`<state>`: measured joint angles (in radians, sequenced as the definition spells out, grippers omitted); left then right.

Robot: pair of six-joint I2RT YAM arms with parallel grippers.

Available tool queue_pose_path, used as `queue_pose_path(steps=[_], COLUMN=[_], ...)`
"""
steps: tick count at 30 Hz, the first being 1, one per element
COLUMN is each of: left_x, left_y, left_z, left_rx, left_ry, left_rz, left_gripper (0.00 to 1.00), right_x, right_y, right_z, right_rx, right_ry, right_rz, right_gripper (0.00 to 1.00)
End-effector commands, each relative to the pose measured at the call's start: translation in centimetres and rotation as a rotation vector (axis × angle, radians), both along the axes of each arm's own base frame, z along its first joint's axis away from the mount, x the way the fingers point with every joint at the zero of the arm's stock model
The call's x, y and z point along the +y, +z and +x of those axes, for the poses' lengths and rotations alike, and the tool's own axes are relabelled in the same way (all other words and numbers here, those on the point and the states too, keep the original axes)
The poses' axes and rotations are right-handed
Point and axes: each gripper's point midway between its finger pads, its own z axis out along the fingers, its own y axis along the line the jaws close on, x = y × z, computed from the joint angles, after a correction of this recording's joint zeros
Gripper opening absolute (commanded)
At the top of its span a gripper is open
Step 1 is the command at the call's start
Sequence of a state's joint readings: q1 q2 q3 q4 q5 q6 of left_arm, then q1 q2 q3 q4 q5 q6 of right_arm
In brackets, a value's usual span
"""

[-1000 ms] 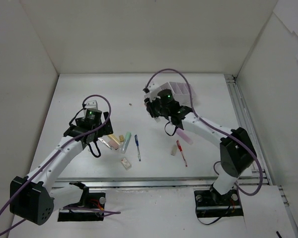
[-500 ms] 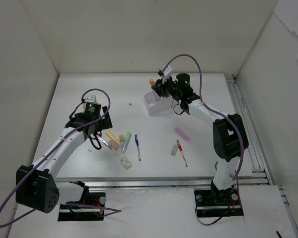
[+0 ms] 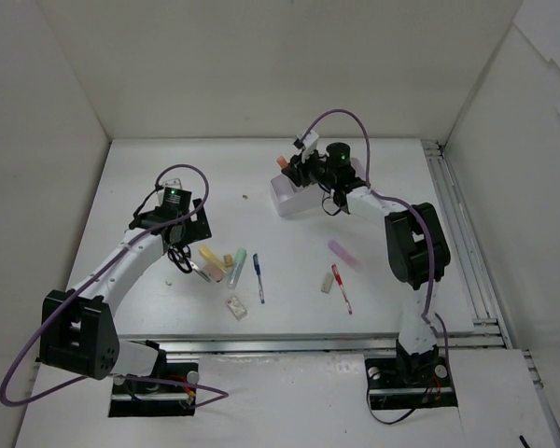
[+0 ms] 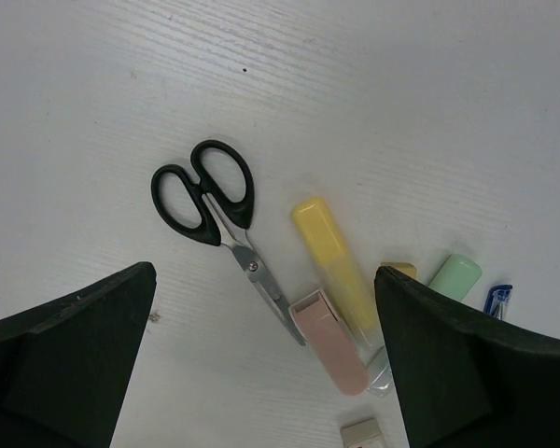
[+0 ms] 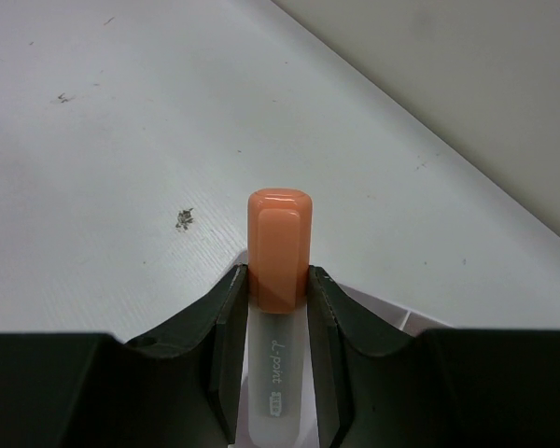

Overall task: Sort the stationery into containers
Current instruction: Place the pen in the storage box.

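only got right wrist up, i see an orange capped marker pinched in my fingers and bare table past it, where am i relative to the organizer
observer: In the top view, the right gripper holds the orange-capped white marker at the far-left corner of the white and pale-lilac plastic desk organizer.
operator: whats the other arm up to
observer: The left gripper is open and hovers over black-handled metal scissors lying flat on the white table.
operator: anything else out there near me
observer: Yes, a lilac marker and a thin red pen lie on the table beside your arm, nearer the bases than the organizer.
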<state>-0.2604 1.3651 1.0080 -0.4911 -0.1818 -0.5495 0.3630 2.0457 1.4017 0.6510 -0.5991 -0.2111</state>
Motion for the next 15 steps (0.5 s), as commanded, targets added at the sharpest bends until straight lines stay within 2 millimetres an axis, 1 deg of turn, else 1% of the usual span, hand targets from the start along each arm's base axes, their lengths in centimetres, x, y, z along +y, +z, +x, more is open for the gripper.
queue_pose_path(steps=[1, 3, 4, 7, 8, 10, 11, 13, 14, 15], left_x=[-0.2, -0.3, -0.4, -0.6, -0.6, -0.7, -0.8, -1.0, -1.2, -1.5], left_y=[2.9, 2.8, 2.8, 2.6, 2.5, 2.2, 2.1, 1.9, 1.8, 1.6], left_z=[2.0, 2.1, 2.3, 2.5, 2.5, 2.5, 2.4, 2.4, 2.4, 2.4], left_rx=[-0.091, -0.090, -0.092, -0.079, -0.076, -0.060, -0.055, -0.050, -0.048, -0.043], left_ry=[-0.005, -0.011, -0.013, -0.009, 0.001, 0.010, 0.017, 0.036, 0.043, 0.050], left_rz=[-0.014, -0.018, -0.022, -0.029, -0.034, -0.040, -0.046, -0.072, -0.085, -0.103], left_gripper=[0.99, 0.99, 1.00, 0.99, 0.99, 0.99, 0.99, 0.99, 0.99, 0.99], right_x=[-0.3, -0.8, -0.7, -0.7, -0.5, -0.5, -0.5, -0.6, -0.6, -0.6], right_y=[5.8, 5.2, 5.1, 4.1, 4.5, 5.1, 5.5, 6.3, 7.4, 7.8], right_z=[2.3, 2.7, 2.6, 2.3, 1.9, 1.5, 1.0, 0.5, -0.3, -0.7], right_rx=[-0.186, -0.180, -0.180, -0.165, -0.169, -0.177, -0.182, -0.195, -0.216, -0.223], right_ry=[-0.017, -0.029, -0.027, -0.020, -0.011, 0.003, 0.009, 0.012, 0.019, 0.024], right_rz=[0.057, 0.050, 0.049, 0.037, 0.042, 0.045, 0.047, 0.047, 0.048, 0.049], right_gripper=[0.02, 0.04, 0.05, 0.13, 0.21, 0.29, 0.39, 0.48, 0.54, 0.56])
